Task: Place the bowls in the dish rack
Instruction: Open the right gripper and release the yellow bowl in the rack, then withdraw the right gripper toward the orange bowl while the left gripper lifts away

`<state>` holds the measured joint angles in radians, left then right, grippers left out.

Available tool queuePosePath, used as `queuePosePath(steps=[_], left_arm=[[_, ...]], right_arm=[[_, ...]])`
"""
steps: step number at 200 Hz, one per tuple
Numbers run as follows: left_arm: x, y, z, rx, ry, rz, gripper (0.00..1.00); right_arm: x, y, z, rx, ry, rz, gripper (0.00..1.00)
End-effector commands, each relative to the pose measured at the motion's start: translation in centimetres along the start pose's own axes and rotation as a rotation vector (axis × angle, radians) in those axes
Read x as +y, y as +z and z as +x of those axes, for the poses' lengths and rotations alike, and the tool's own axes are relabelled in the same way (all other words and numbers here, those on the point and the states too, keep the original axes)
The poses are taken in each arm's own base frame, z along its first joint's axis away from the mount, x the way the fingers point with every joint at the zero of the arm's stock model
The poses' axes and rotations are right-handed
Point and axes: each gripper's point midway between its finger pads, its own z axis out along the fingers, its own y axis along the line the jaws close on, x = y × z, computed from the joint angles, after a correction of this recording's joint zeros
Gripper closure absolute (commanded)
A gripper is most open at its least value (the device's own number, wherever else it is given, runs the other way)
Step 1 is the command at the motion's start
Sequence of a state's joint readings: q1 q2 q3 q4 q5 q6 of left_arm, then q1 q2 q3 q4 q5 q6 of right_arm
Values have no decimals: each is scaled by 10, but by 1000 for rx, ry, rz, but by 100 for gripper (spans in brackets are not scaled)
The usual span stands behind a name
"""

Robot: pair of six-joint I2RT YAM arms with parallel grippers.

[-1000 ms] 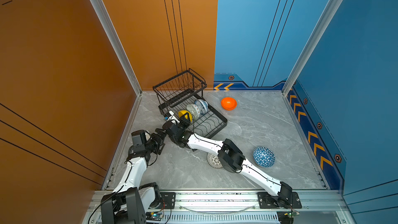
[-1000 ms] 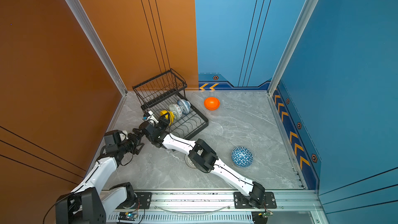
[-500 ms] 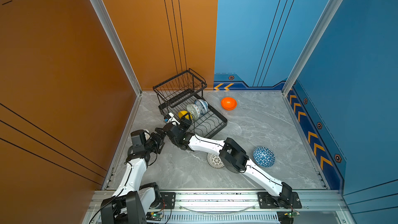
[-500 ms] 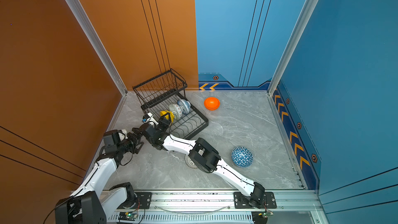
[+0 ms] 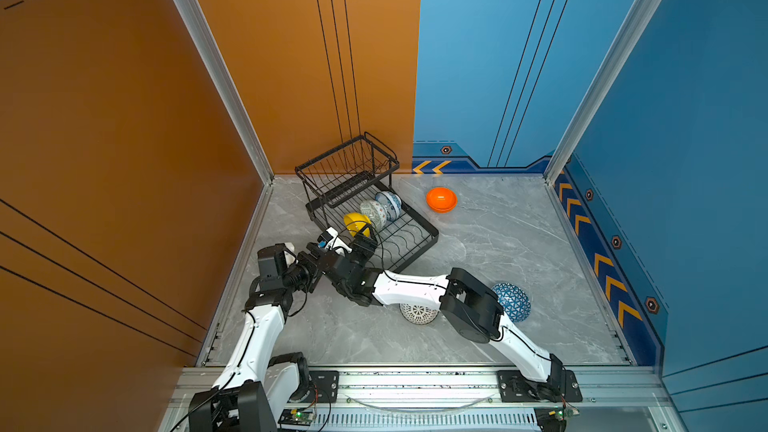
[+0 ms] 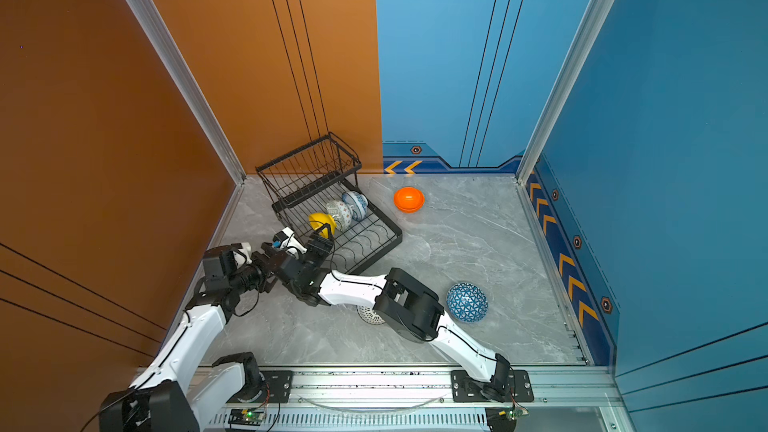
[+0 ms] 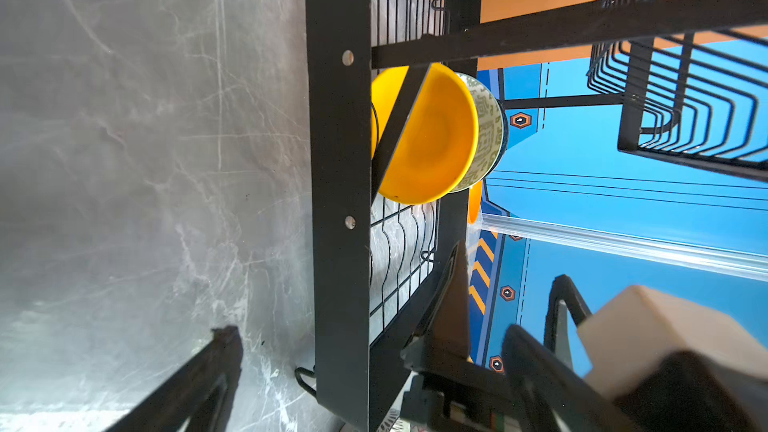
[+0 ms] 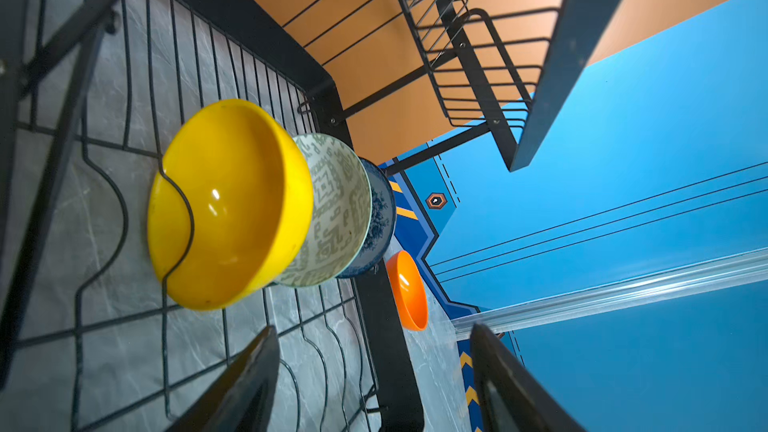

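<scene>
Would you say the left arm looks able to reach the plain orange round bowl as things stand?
Probably not directly: the black wire dish rack and the right arm lie between the left gripper and that bowl.

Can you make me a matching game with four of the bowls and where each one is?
Bowls:
1 yellow bowl
2 orange bowl
3 blue triangle bowl
4 white lattice bowl

Places:
A half hidden under the right arm
B on edge in the dish rack
C by the back wall
D nearest the right wall

Pairs: 1-B, 2-C, 3-D, 4-A
</scene>
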<state>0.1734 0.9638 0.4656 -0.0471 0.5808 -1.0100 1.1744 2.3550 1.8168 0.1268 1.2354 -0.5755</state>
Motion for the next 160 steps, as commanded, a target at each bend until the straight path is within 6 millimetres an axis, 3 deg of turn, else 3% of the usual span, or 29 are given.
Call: queuePosePath(steps=[1, 55, 58, 81, 109, 160], left_arm=[[-22, -7, -7, -29, 59, 35, 2], [-47, -23, -12, -66, 100, 53, 2], [-48, -23, -11, -66, 104, 56, 2], [-59, -22, -5, -60, 137, 65, 2], [-78, -14, 13, -33, 234, 53, 2], [-115, 8, 56, 17, 472, 2, 2]], right_arm=[[-27, -2, 11, 18, 51, 22, 23], [-79, 12, 47, 78, 129, 26, 9], [-92, 11, 46, 76, 160, 26, 8], [-127, 15, 64, 109, 252, -4, 0], [-170, 24, 93, 155, 350, -23, 0], [-230, 50, 169, 299, 562, -71, 0]])
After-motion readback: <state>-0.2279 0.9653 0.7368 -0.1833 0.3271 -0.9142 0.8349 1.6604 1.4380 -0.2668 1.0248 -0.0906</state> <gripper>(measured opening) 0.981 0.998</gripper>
